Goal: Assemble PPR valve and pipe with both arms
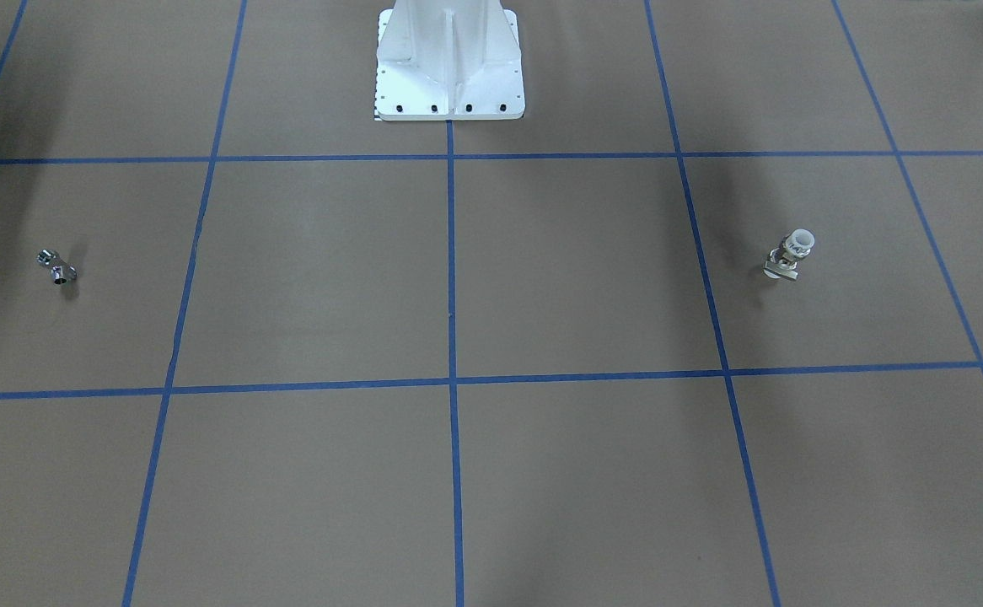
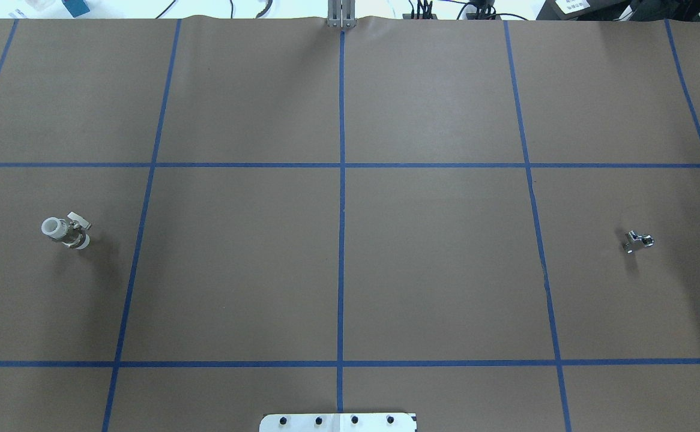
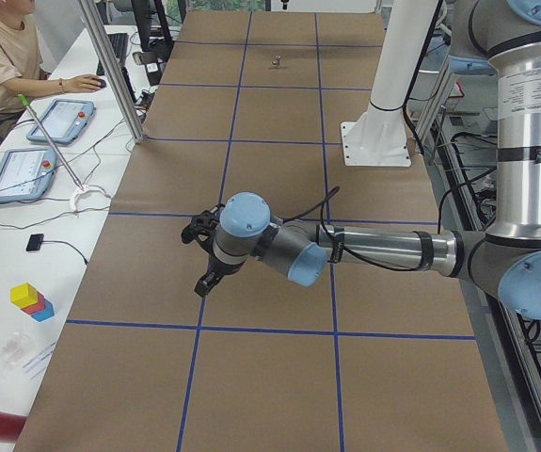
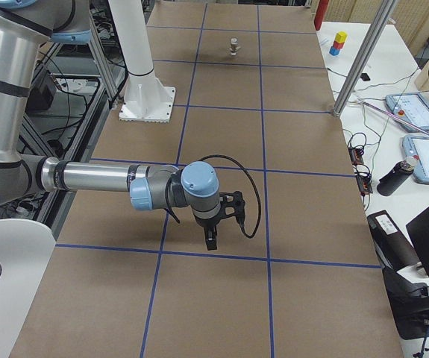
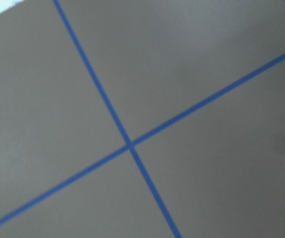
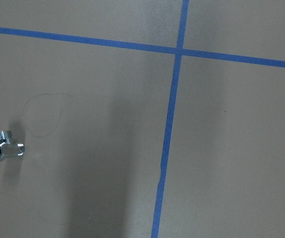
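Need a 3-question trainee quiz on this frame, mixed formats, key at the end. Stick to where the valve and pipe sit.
1. True or false: the PPR valve and the pipe are already joined.
2. Multiple choice: on which side of the robot does the valve lie? A. its left. B. its right. C. on the centre line.
3. Fill in: the only part in the right wrist camera's view is the ____.

Key
1. False. They lie far apart on the table, in opposite halves.
2. A.
3. pipe.
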You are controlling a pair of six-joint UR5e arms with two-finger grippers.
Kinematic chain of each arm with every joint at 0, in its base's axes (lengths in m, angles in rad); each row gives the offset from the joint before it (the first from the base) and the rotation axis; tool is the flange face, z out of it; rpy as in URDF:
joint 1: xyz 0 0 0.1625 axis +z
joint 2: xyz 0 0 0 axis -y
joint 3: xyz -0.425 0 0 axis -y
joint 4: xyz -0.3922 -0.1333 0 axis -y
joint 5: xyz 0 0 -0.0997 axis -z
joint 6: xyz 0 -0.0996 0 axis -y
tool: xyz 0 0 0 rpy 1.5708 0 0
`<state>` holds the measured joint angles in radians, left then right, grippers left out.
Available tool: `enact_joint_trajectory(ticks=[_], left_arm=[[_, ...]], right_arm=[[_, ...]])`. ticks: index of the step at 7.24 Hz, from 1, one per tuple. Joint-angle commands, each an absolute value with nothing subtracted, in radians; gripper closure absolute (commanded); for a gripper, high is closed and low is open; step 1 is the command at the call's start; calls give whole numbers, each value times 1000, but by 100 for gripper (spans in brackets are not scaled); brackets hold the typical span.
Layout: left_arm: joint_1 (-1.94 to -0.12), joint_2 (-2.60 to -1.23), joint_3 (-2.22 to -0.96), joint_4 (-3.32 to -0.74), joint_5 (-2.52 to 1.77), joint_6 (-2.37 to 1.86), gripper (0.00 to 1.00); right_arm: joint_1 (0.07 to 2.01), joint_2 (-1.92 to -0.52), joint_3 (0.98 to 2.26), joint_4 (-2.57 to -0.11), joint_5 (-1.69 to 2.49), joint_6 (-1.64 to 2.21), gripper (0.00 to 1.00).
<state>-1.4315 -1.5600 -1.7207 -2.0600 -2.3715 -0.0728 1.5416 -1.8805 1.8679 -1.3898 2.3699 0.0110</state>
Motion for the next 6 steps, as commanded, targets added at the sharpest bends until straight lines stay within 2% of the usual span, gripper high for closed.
enact_joint_trajectory(ticks=[1,3,6], left_arm=[[-1230,-1605,-1721,-2252,-2349,-368,0],[-1061,-1608,-1724,-2269,-2311,-423,0],[-931,-1550,-1729,-2260,-2138,-420,0]], right_arm=[[1542,-1881,1868,-1390,2370,12,0],[1542,-1881,1868,-1390,2367,11,0],[1542,-1881,1870,-1390,2368,11,0]])
